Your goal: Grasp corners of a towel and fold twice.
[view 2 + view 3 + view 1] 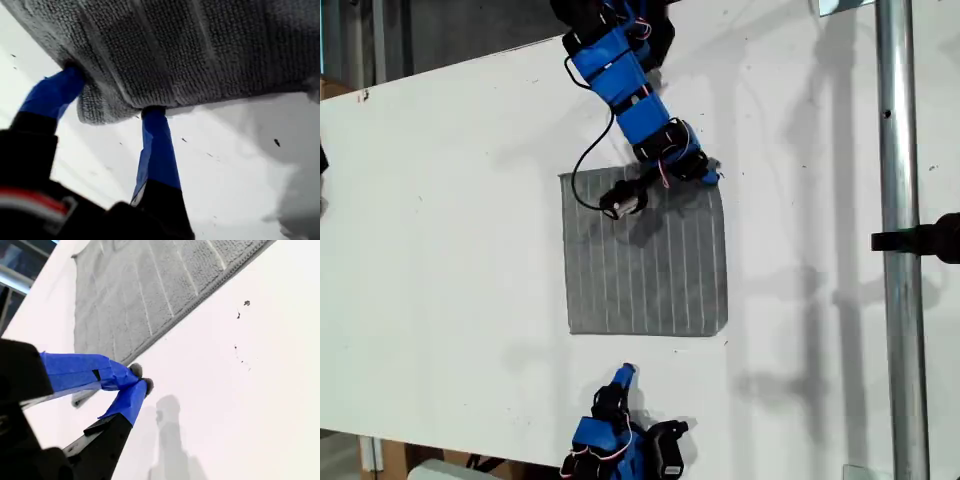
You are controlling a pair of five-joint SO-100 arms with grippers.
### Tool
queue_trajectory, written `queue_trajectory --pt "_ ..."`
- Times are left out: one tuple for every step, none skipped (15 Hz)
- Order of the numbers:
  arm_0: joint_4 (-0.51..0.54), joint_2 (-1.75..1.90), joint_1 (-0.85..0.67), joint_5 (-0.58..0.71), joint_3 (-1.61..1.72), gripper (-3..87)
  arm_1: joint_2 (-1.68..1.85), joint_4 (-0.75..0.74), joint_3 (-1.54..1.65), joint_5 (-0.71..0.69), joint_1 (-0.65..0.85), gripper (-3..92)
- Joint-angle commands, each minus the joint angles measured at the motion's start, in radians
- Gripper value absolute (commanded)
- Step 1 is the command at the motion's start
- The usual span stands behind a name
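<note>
A white tabletop [450, 250] carries the grey striped towel [645, 265], spread flat near its middle. My first gripper [112, 107] is at the towel's far corner [715, 183] on the exterior view's right, fingers [157, 150] spread apart with the cloth's edge at their tips. My second gripper [140, 382] rests on bare tabletop just beside the towel's near edge, fingers [125, 400] closed together, holding nothing.
</note>
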Motion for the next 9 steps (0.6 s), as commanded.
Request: queue_trajectory --pt "0.000 0.005 -0.012 -0.015 0.003 -1.8 0.043 -0.058 0.028 -0.005 0.020 -0.1" --pt "0.000 0.005 -0.006 -0.040 0.003 -1.8 0.044 -0.092 0.038 -0.011 0.017 -0.1" --pt "-0.031 -0.003 0.034 -0.083 -0.003 -1.9 0.044 -0.103 0.040 -0.012 0.015 -0.1" --pt "-0.086 -0.049 0.083 -0.149 -0.031 -1.9 0.044 -0.115 0.044 -0.012 0.015 -0.1" --pt "-0.140 -0.196 0.138 -0.207 -0.120 -1.9 0.044 -0.123 0.044 -0.014 0.018 -0.1" --pt "-0.140 -0.430 0.178 -0.241 -0.295 -1.9 0.044 -0.133 0.043 -0.020 0.023 -0.1" --pt "-0.126 -0.675 0.209 -0.239 -0.505 -1.9 0.040 -0.141 0.038 -0.028 0.026 -0.1" --pt "-0.112 -0.899 0.239 -0.202 -0.707 -1.8 0.038 -0.144 0.032 -0.034 0.031 -0.1" --pt "-0.098 -1.106 0.282 -0.158 -0.891 -1.8 0.040 -0.137 0.023 -0.038 0.031 -0.1"
